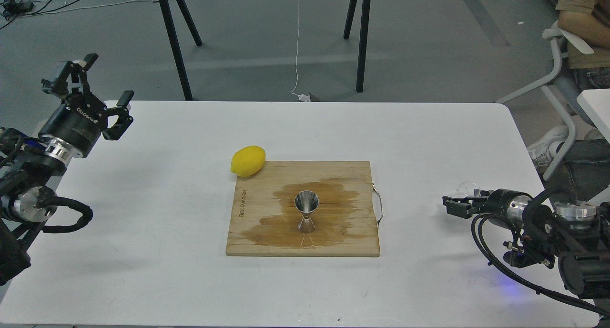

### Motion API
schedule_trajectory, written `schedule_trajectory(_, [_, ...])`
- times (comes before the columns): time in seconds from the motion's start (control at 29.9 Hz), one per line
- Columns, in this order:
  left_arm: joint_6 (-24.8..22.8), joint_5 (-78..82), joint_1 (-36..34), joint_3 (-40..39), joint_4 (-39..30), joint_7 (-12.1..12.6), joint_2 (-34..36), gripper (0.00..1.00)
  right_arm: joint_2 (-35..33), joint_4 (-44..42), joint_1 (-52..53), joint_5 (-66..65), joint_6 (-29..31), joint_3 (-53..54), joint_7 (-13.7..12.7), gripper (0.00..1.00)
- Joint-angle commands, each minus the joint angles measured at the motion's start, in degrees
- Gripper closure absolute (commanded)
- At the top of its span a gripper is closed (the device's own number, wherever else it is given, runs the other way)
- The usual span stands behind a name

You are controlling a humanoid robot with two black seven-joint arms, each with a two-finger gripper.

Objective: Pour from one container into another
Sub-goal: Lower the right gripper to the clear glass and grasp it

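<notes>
The steel jigger (306, 212) stands upright in the middle of a wooden cutting board (355, 173), on a dark wet stain. The clear glass cup (466, 189) sits near the table's right edge, hard to make out. My right gripper (456, 206) lies low and side-on right in front of the cup, hiding its lower part. Its dark fingers blend together, and I cannot tell whether they touch the glass. My left gripper (97, 87) hangs open above the table's far left corner, holding nothing.
A yellow lemon (248, 160) rests at the board's far left corner. The board has a metal handle (379, 205) on its right side. Beyond the white table (429, 142) stand black trestle legs (362, 37), and a seated person (581, 27) is at right.
</notes>
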Motion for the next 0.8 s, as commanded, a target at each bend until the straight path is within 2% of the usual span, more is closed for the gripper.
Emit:
schedule_trajectory(0.0, [0.0, 0.0, 0.27, 0.0, 0.0, 0.0, -0.1, 0.0, -0.13, -0.09, 0.0, 0.0, 0.1, 0.05, 0.09, 0.18])
schedule_trajectory(0.2, [0.0, 0.09, 0.36, 0.0, 0.0, 0.0, -0.1, 0.0, -0.04, 0.0, 0.08, 0.0, 0.19, -0.03, 0.79, 0.28])
schedule_trajectory(0.77, [0.0, 0.09, 0.53, 0.0, 0.44, 0.0, -0.1, 0.0, 0.05, 0.0, 0.08, -0.44, 1.07, -0.21, 1.49, 0.4])
